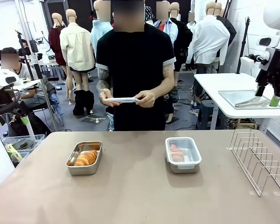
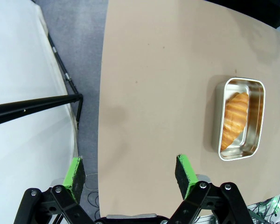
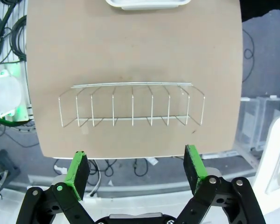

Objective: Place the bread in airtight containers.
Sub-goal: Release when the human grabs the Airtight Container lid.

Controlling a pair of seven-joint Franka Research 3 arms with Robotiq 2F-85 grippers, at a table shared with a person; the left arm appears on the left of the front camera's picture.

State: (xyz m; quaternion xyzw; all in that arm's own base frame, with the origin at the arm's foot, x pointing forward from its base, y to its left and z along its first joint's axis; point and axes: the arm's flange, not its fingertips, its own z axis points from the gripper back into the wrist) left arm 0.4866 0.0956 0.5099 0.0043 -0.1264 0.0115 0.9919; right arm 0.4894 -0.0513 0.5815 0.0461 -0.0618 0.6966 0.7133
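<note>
Above the table (image 1: 140, 196), both robot hands (image 2: 130, 172) (image 3: 136, 165) hang released, while croissants (image 1: 86, 157) (image 1: 176, 152) sit in their containers (image 1: 79, 169) (image 1: 183, 167).

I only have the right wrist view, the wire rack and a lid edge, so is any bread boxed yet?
Observer: Yes. The right container holds a croissant under a clear lid.
Operator: And the other box?
Observer: The left container holds a croissant and has no lid on it.
Operator: Where is its lid?
Observer: The person's hands hold a flat clear lid at the far side of the table.
Operator: Is the left gripper busy?
Observer: No. The left gripper is open and empty, above the table edge.
</note>
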